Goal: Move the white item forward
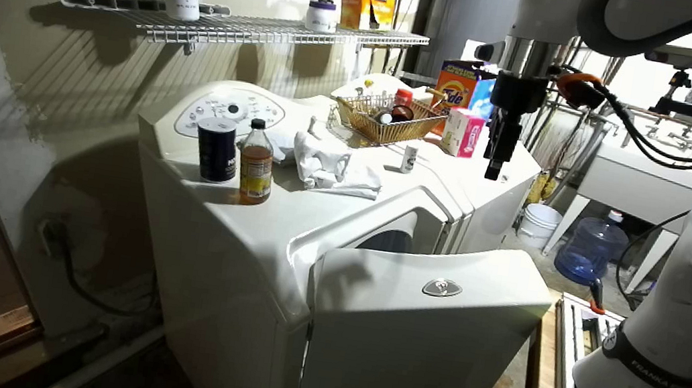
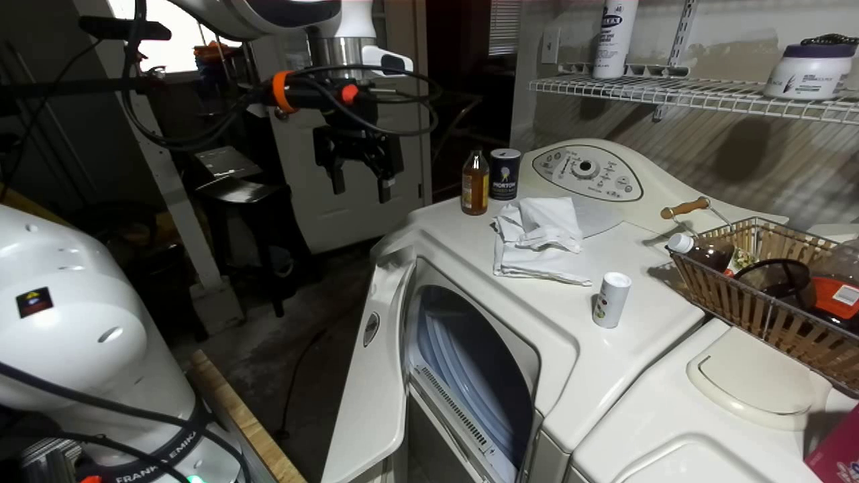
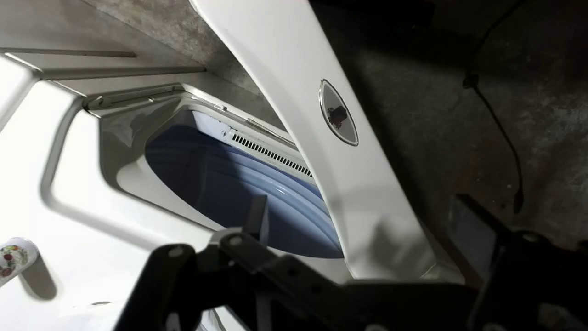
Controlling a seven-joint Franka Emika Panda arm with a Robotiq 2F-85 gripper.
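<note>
Presently, the gripper [image 2: 361,191] is held aloft with its fingers spread wide and only air between them. On the machine [image 2: 644,342], a white canister [image 2: 611,302] is stood upright between a crumpled white cloth [image 2: 542,228] and the seam with the neighbouring machine [image 2: 671,376]; which white item is meant cannot be told. Bare surface is left around the canister, up to the rim of the front opening [image 3: 131,178], from which the door [image 1: 419,346] is swung outward. A bottle [image 2: 475,188] and dark blue canister [image 2: 504,176] are set beyond the cloth; toward the neighbouring machine, room is taken up by a basket [image 2: 746,310].
</note>
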